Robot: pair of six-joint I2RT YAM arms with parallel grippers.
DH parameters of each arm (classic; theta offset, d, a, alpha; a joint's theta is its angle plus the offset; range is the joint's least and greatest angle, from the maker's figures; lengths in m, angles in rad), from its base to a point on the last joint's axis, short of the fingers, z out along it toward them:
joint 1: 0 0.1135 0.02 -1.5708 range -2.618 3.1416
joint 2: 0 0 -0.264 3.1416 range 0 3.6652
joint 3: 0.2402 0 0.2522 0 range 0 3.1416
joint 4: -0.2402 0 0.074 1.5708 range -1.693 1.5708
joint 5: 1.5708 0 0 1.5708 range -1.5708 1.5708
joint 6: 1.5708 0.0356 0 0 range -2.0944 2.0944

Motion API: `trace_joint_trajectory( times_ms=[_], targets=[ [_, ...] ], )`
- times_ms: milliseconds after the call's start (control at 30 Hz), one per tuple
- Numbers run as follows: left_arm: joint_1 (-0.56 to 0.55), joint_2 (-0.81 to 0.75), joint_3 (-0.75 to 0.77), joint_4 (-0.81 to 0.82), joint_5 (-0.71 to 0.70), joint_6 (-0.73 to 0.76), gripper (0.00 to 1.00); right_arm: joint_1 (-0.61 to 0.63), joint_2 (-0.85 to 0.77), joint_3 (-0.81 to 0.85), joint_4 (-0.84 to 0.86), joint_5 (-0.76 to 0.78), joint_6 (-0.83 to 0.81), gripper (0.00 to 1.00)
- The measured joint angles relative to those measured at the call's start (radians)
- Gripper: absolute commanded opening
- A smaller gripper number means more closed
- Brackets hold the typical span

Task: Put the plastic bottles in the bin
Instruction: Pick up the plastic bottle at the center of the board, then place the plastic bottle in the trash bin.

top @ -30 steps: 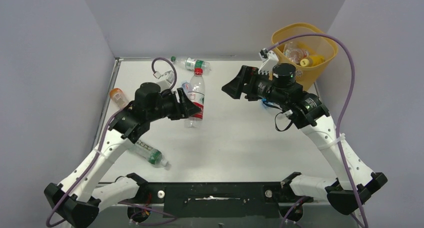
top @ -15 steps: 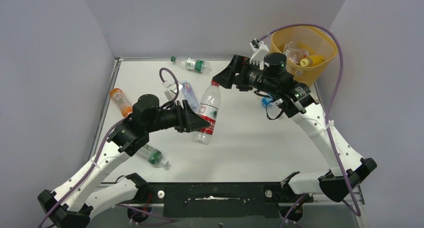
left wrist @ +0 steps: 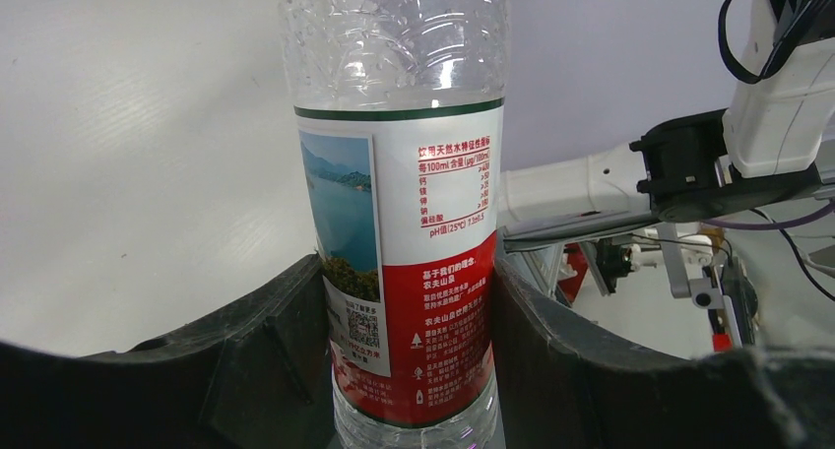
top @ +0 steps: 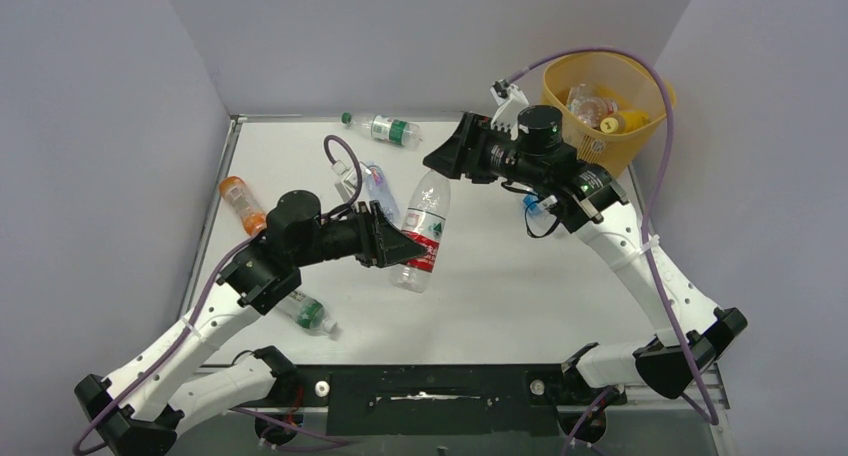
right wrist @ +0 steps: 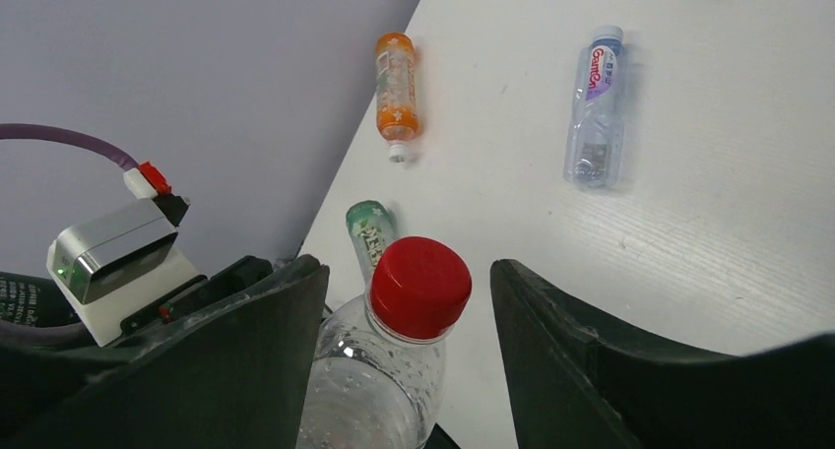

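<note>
My left gripper [top: 410, 248] [left wrist: 409, 291] is shut on the red-and-white label of a clear plastic bottle [top: 426, 226] [left wrist: 399, 173], holding it tilted above the table. That bottle's red cap [right wrist: 419, 286] sits between the jaws of my right gripper [top: 437, 166] [right wrist: 409, 277], which is open with a gap showing on each side of the cap. The yellow-orange bin [top: 628, 144] stands at the back right with bottles [top: 598, 112] inside. Loose bottles lie on the table: a green-labelled one [top: 385, 128], a blue-labelled one [top: 379, 188] [right wrist: 595, 104], an orange one [top: 238, 202] [right wrist: 396, 87] and another green-labelled one [top: 301, 312] [right wrist: 370, 232].
Grey walls close in the white table [top: 520, 296] on the left, back and right. A small blue object [top: 531, 205] lies under my right arm. Purple cables loop over both arms, one arching over the bin.
My left gripper carried the red-labelled bottle right and toward the near edge, tilting it. My right gripper moved a little left and toward the back wall, to the cap, and its jaws narrowed.
</note>
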Motion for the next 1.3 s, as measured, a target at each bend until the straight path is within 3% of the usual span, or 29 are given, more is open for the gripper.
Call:
trace_joint_trajectory(
  times_ms=[200, 300, 400, 533, 600, 833, 1067, 1300],
  targets=[
    [-0.017, 0.003, 0.000, 0.016, 0.000, 0.000, 0.47, 0.004, 0.021, 0.015, 0.010, -0.006, -0.001, 0.32],
    [-0.021, 0.008, -0.002, 0.016, -0.007, -0.003, 0.48, 0.005, 0.034, 0.020, 0.014, -0.007, 0.006, 0.15],
    [-0.024, 0.013, -0.003, 0.018, -0.013, -0.003, 0.53, 0.006, 0.045, 0.029, 0.012, -0.010, 0.000, 0.06],
    [-0.027, 0.017, -0.003, 0.016, -0.020, 0.006, 0.70, 0.006, 0.050, 0.047, -0.009, -0.008, -0.010, 0.03],
    [-0.030, 0.023, 0.003, 0.007, -0.027, 0.019, 0.85, 0.006, 0.060, 0.080, -0.030, -0.002, -0.025, 0.03],
    [-0.034, 0.028, 0.085, -0.132, -0.110, 0.078, 0.87, -0.087, 0.097, 0.221, -0.087, -0.008, -0.065, 0.01],
    [-0.034, 0.000, 0.217, -0.267, -0.241, 0.129, 0.87, -0.366, 0.164, 0.449, -0.169, -0.048, -0.104, 0.01],
    [-0.034, -0.032, 0.241, -0.340, -0.311, 0.158, 0.87, -0.646, 0.186, 0.557, -0.087, -0.079, -0.087, 0.01]
  ],
)
